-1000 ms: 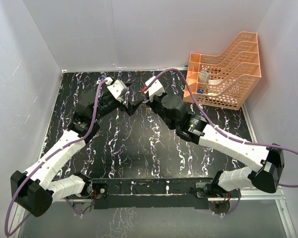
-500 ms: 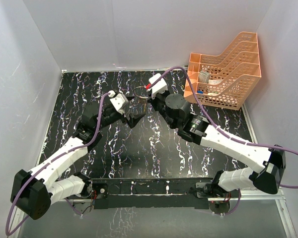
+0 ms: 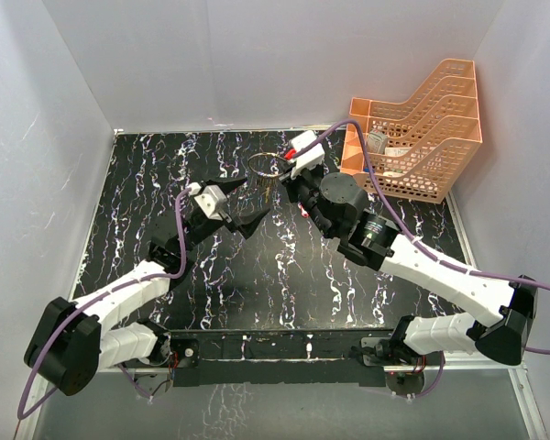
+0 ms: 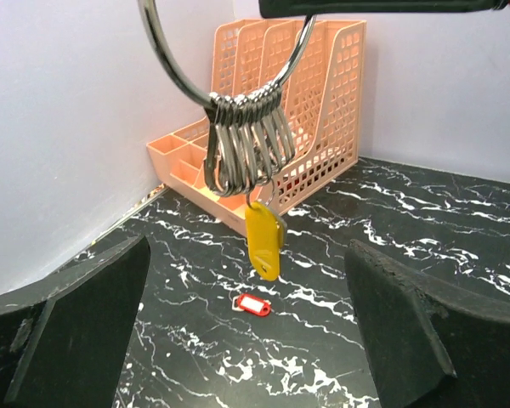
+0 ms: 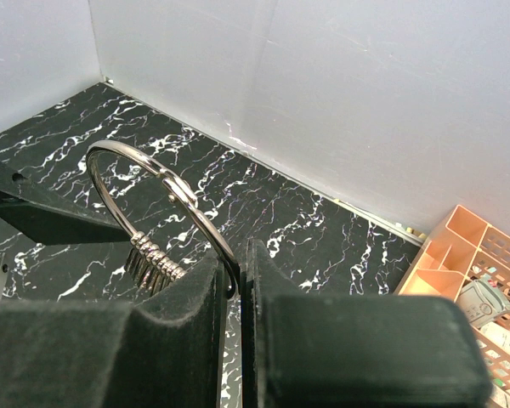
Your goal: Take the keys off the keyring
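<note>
My right gripper (image 5: pixel 242 285) is shut on the silver keyring (image 5: pixel 157 178) and holds it up in the air; it shows in the top view (image 3: pixel 288 176) with the keyring (image 3: pixel 266 167) beside it. Several silver clips (image 4: pixel 246 140) and a yellow-headed key (image 4: pixel 264 242) hang from the keyring (image 4: pixel 166 59). A red-headed key (image 4: pixel 252 304) lies loose on the black table below. My left gripper (image 4: pixel 246 340) is open and empty, below and short of the hanging key; in the top view it is (image 3: pixel 250 216) near the table's middle.
An orange mesh tray (image 3: pixel 412 137) stands at the back right against the wall, also in the left wrist view (image 4: pixel 306 93) and the right wrist view (image 5: pixel 484 263). White walls enclose the black marbled table (image 3: pixel 257 275).
My left gripper has drawn back from the keyring toward the near side and now stands open. My right gripper has carried the keyring a little higher.
</note>
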Robot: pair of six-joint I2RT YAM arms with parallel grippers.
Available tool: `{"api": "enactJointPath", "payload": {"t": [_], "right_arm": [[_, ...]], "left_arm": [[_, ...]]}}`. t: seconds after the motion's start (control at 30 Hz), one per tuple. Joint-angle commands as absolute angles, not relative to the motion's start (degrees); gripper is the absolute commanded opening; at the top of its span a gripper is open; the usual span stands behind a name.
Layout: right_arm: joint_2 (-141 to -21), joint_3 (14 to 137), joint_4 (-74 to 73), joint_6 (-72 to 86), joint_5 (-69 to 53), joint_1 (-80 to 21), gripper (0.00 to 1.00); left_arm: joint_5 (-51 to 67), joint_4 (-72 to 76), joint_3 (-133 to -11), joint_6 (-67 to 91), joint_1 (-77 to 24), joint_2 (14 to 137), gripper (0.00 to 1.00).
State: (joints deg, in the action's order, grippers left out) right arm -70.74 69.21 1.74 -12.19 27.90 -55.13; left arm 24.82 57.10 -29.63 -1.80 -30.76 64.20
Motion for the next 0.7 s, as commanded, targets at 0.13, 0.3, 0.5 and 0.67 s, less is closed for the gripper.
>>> {"api": "enactJointPath", "payload": {"t": [0.13, 0.3, 0.5, 0.67], "right_arm": [[-68.66, 69.83, 6.66, -10.64, 27.88, -55.63, 0.0], [-68.47, 69.93, 6.55, -10.48, 27.69, -55.85, 0.0], [-68.34, 69.63, 6.68, -10.02, 27.64, -56.06, 0.0], [-68.21, 69.52, 6.89, -10.02, 28.03, -56.16, 0.0]], "left_arm": [[27.82, 67.64, -31.24, 2.07, -32.14, 68.34, 0.87], [27.41, 70.62, -31.61, 2.51, -32.93, 70.63, 0.86], [26.81, 73.31, -33.07, 3.73, -33.42, 73.24, 0.85], [26.29, 74.81, -33.8, 4.57, -34.05, 75.31, 0.76]]}}
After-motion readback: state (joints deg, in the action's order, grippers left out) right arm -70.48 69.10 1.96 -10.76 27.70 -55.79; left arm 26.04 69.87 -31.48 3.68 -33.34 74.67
